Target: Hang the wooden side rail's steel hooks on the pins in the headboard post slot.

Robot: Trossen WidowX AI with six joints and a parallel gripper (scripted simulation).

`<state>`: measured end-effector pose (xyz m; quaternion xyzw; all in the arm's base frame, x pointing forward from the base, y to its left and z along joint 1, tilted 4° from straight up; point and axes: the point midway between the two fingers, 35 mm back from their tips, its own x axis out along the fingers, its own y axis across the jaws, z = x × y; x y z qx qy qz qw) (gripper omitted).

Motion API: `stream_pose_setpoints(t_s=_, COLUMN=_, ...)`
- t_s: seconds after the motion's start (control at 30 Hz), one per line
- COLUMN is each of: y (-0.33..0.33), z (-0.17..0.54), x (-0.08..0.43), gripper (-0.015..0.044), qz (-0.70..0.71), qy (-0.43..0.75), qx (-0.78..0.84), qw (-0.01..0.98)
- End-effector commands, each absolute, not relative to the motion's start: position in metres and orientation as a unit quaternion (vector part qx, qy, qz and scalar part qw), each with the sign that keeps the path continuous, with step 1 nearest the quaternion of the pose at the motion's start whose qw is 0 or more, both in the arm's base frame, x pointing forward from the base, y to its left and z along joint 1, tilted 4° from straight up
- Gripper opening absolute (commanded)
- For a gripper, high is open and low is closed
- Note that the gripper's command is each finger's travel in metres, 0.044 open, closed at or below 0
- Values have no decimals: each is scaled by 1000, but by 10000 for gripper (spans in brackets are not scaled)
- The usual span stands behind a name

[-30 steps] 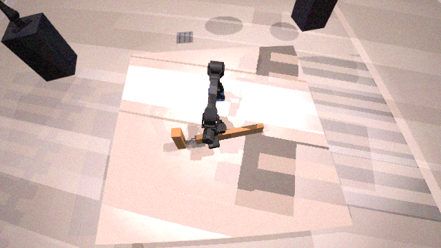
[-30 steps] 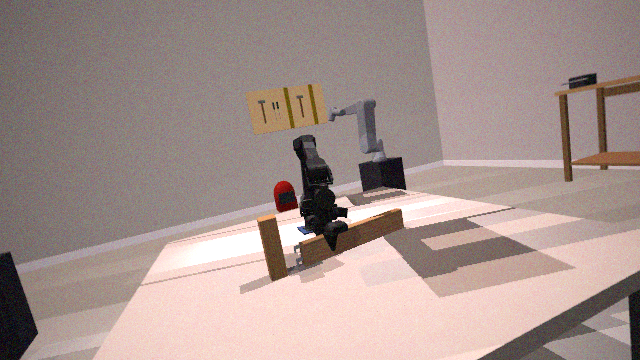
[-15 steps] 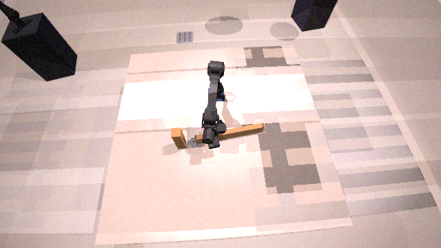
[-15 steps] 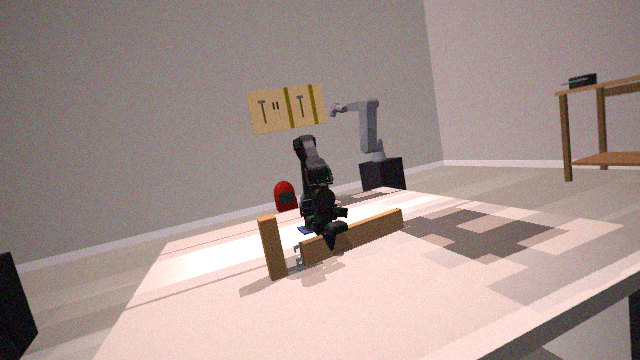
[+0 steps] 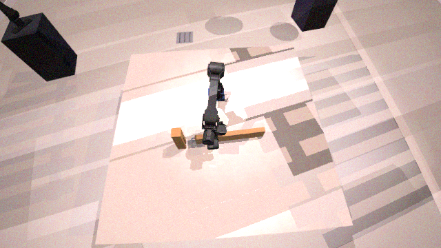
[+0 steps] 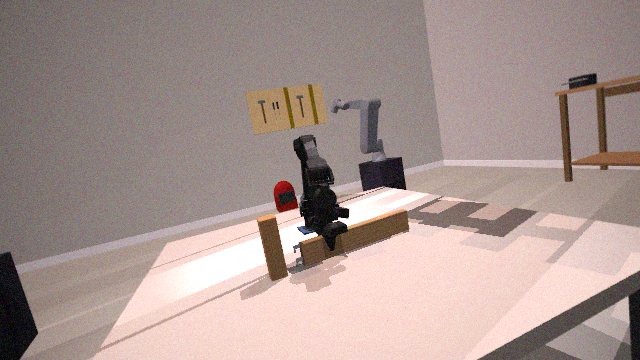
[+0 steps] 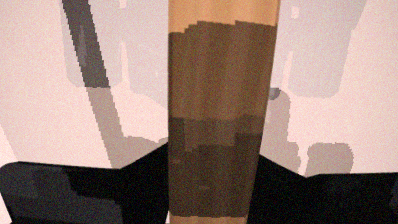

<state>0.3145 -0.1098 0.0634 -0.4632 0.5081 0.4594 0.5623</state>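
Observation:
The wooden rail (image 5: 246,132) (image 6: 380,225) (image 7: 220,75) stands on its long narrow edge, low along the table, right of the post. My gripper (image 5: 216,137) (image 6: 334,233) (image 7: 203,147) is shut on the rail near its hook end, one finger on each side. The steel hooks (image 5: 193,140) (image 6: 298,254) stick out of the rail's left end toward the post. The headboard post (image 5: 178,138) (image 6: 273,247) stands upright, with a gap between it and the hooks. Its slot and pins are hidden. I cannot tell if the hook end touches the table.
The pale table top (image 5: 145,207) (image 6: 200,320) carries strong shadows and bright patches. My arm (image 5: 213,96) (image 6: 312,165) reaches over from the back of the table. Dark blocks (image 5: 41,48) (image 5: 313,14) stand beyond the table, and another robot (image 6: 370,125) stands in the background.

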Motion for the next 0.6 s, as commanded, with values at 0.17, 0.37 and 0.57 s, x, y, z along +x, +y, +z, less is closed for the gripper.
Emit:
stream_pose_setpoints(t_s=0.17, y=-111, z=64, x=320, gripper=0, qz=445, qy=519, qx=-448, qw=576)
stream_pose_setpoints(t_s=0.37, y=-111, z=64, x=323, gripper=0, qz=445, qy=519, qx=-448, qw=576)
stream_pose_setpoints(t_s=0.57, y=-112, z=64, x=325, gripper=0, qz=445, qy=519, qx=-448, qw=576)
